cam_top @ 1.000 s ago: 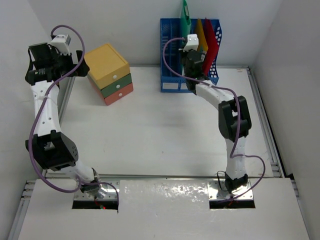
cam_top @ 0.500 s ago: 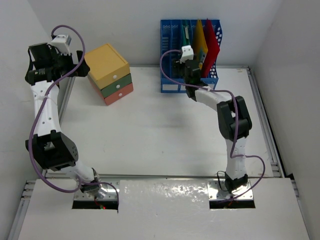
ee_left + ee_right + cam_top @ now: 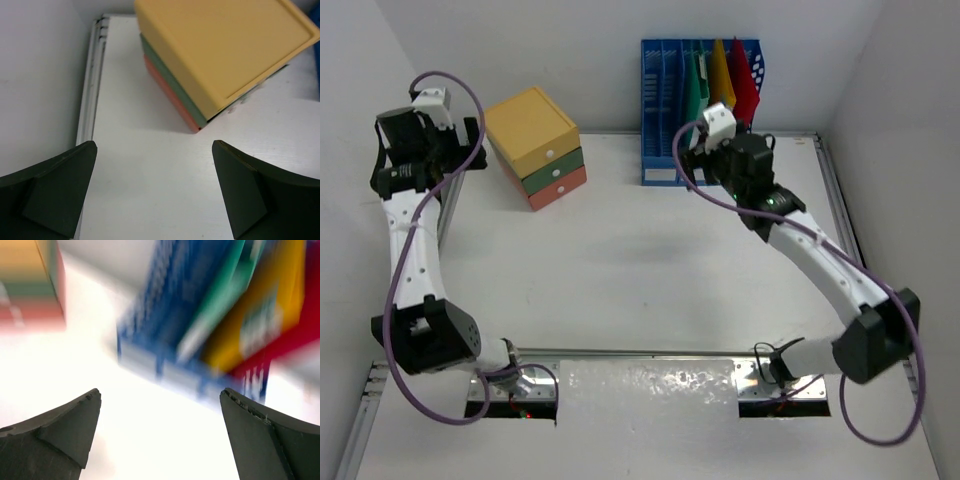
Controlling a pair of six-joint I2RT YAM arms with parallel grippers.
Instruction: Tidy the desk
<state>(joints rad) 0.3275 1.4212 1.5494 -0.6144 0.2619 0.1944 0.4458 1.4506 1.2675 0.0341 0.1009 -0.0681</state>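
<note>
Now that the green folder is seated in the blue file rack, upper centre, the right gripper is drawn back from it, jaws spread wide and empty. The left gripper is held equally wide and empty, upper left, by the drawer box. The white desk, mid-frame, is judged tidier.

Desk: smooth, matt white top; thin metal rails.
File rack: blue slotted plastic.
Drawer box: smooth, matt plastic look.
Left gripper fingers: dark, matt.
</note>
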